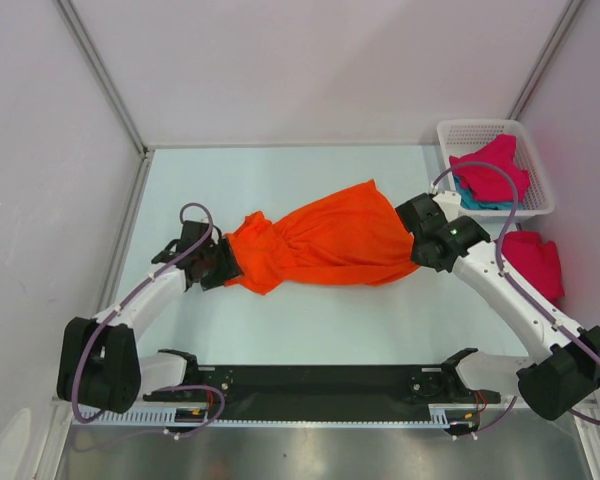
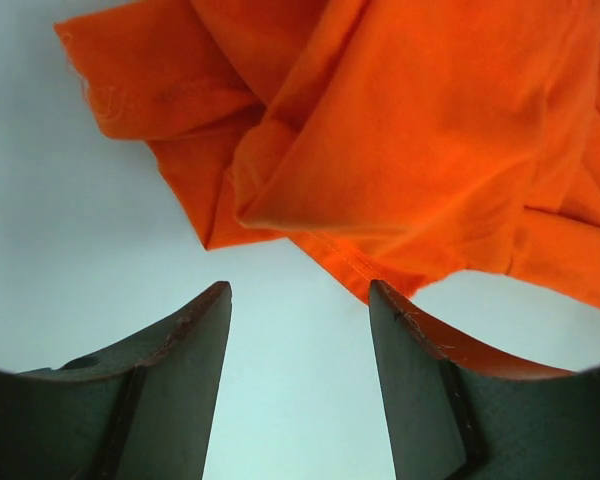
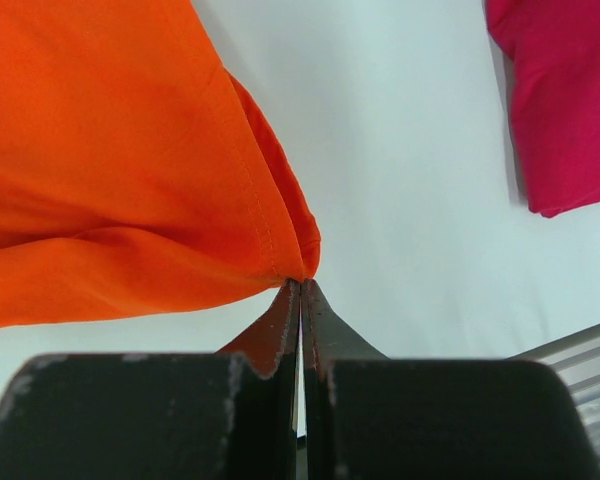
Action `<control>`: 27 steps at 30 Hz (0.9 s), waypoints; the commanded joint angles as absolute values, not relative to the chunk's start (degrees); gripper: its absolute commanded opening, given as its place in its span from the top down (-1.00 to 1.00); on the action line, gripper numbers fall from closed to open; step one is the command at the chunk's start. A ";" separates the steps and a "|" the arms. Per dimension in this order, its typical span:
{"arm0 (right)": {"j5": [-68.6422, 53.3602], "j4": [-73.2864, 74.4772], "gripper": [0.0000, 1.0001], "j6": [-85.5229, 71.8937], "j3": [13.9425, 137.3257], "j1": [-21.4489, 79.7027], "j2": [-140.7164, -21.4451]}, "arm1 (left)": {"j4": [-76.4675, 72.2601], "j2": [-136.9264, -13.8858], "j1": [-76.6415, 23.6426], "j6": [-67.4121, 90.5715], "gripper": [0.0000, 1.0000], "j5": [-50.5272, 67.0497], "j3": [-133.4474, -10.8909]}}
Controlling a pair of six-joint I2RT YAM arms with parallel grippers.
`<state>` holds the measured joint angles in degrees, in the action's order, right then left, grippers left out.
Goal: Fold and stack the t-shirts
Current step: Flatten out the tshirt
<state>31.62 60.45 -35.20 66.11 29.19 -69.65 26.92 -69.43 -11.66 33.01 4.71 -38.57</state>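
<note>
A pale mint counter (image 1: 280,330) lies under soft, even light. Plain white walls (image 1: 310,70) enclose three sides, slim aluminium posts (image 1: 102,75) at the corners. Brushed steel (image 1: 310,455) lines the near edge.

T-shirt (image 1: 325,245) at centre, basket (image 1: 477,125) behind right, second t-shirt (image 1: 532,262) before it

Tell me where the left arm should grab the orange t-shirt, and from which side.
Probably the stitched hem at the orange t-shirt's bunched left end, approached low from the left along the table. That hem lies just ahead of the left gripper, its fingers open, and the right gripper, shut on the opposite end, lets a pull spread the cloth.
</note>
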 commanded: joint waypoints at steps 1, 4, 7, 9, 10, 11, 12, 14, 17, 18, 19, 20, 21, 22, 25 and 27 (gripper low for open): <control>32.34 59.50 1.00 -35.68 65.74 29.62 -69.52 | 22.68 -72.68 -12.04 32.96 -0.25 0.09 -40.42; 32.52 59.59 1.00 -35.51 65.74 29.36 -69.70 | 22.59 -74.97 -12.04 32.78 -0.24 -2.00 -42.71; 32.61 59.68 1.00 -35.25 66.09 29.09 -69.96 | 23.11 -76.20 -12.04 32.52 -0.24 -5.00 -44.82; 32.78 59.76 1.00 -34.98 66.18 29.00 -70.13 | 23.55 -76.81 -12.04 32.43 -0.24 -5.62 -46.31; 32.70 59.77 1.00 -34.98 66.27 28.92 -70.48 | 23.47 -76.99 -12.04 32.52 -0.23 -5.54 -46.75; 32.78 59.59 1.00 -34.81 66.36 28.83 -70.75 | 23.38 -77.17 -12.04 32.61 -0.22 -5.36 -47.45; 32.70 59.59 1.00 -34.80 66.44 28.83 -71.10 | 23.20 -77.34 -12.04 32.69 -0.20 -5.19 -47.72; 32.52 59.33 1.00 -34.80 66.88 28.83 -71.72 | 22.41 -78.13 -12.04 32.70 -0.13 -4.66 -48.25; 32.52 59.33 1.00 -34.89 67.15 29.00 -72.16 | 21.54 -79.36 -12.04 32.78 0.17 -3.26 -47.90; 32.61 59.33 1.00 -34.98 67.06 29.00 -72.33 | 20.84 -79.45 -12.04 32.87 0.29 -2.99 -47.55; 32.69 59.24 1.00 -34.89 67.06 29.00 -72.33 | 20.48 -79.45 -12.04 33.22 0.52 -2.73 -47.11; 32.70 59.33 1.00 -34.89 66.97 29.00 -72.42 | 20.04 -79.37 -12.04 33.40 0.59 -2.20 -46.33; 32.61 59.33 1.00 -34.89 66.97 29.00 -72.51 | 19.52 -79.37 -12.04 33.49 0.66 -1.94 -45.97; 32.69 59.24 1.00 -34.89 66.89 29.09 -72.60 | 19.25 -79.28 -12.04 33.66 0.72 -1.67 -45.71; 32.61 59.15 1.00 -35.07 66.71 29.00 -72.60 | 18.98 -79.19 -12.04 33.66 0.94 -0.88 -45.18; 32.61 58.98 1.00 -34.98 66.62 29.00 -72.68 | 19.16 -78.66 -12.04 33.75 0.99 -0.53 -45.44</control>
<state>31.64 59.99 -34.94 65.56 29.04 -72.64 21.37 -79.50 -11.77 33.21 -2.11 -45.67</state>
